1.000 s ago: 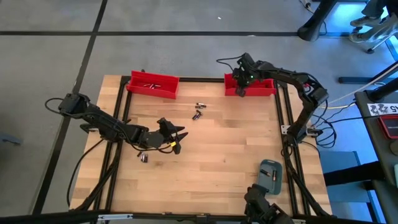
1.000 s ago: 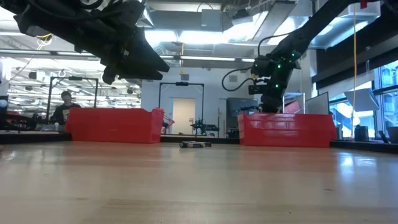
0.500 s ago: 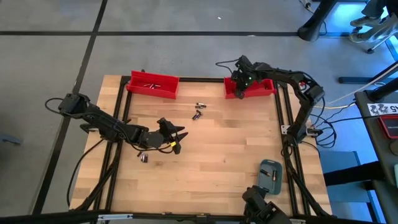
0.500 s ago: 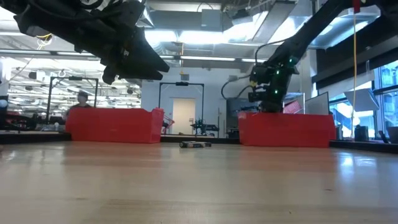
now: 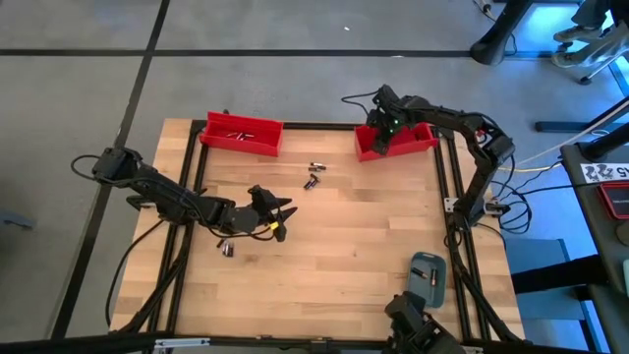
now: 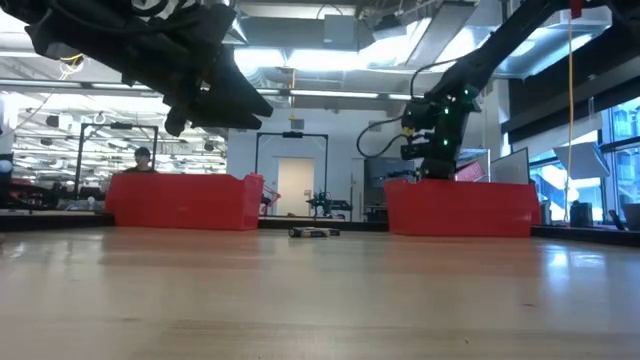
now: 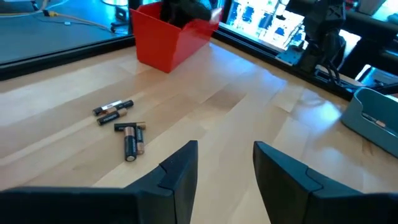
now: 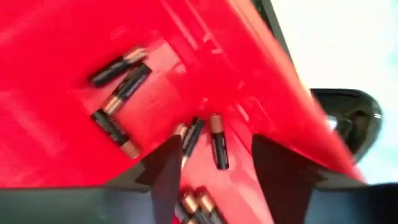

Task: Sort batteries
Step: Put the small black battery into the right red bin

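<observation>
While the left gripper (image 5: 278, 220) hangs low over the table (image 5: 344, 246) with its arm stretched out nearly flat and its fingers (image 7: 180, 171) parted and empty, a small cluster of batteries (image 5: 314, 175) lies on the bare wood beyond it, between the two red bins. Farther off, the right arm bends over the right-hand bin (image 5: 418, 141), its gripper (image 5: 381, 134) pointing down into it with fingers (image 8: 163, 163) spread and holding nothing, above several batteries lying on the bin's floor.
</observation>
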Tool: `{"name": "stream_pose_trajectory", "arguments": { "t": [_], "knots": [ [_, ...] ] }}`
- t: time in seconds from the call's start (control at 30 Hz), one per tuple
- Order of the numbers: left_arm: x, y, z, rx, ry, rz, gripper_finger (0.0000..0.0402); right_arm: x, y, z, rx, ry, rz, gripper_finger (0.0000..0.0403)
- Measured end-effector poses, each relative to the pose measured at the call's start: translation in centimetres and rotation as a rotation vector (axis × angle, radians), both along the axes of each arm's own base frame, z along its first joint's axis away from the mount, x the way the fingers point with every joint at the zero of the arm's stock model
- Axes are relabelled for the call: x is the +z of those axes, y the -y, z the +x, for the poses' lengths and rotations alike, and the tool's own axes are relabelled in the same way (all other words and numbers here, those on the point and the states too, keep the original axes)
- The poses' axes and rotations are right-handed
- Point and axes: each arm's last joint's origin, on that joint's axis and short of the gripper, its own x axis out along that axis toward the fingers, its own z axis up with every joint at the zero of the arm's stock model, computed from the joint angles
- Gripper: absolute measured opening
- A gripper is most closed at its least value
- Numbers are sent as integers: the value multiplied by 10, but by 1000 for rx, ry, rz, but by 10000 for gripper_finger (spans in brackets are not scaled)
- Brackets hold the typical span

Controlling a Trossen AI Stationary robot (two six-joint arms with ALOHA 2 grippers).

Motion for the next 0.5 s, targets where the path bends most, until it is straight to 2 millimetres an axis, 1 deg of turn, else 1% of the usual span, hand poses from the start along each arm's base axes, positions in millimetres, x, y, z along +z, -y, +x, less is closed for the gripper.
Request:
{"name": "stream_pose_trajectory", "arguments": {
  "t": [0.07,0.13,0.3,0.4,0.5],
  "knots": [
    [2,0,-1,12,10,1,143,12,1,0,-7,-11,-7,212],
    [5,-1,-2,23,23,2,143,23,2,1,-25,-29,-11,222],
    [14,-2,-5,22,53,5,143,47,4,2,-46,-47,-7,227],
    [18,-2,-7,20,67,6,143,55,5,3,-46,-43,-11,227],
    [20,-3,-8,19,74,3,143,59,5,3,-45,-44,-7,227]
  ]
}}
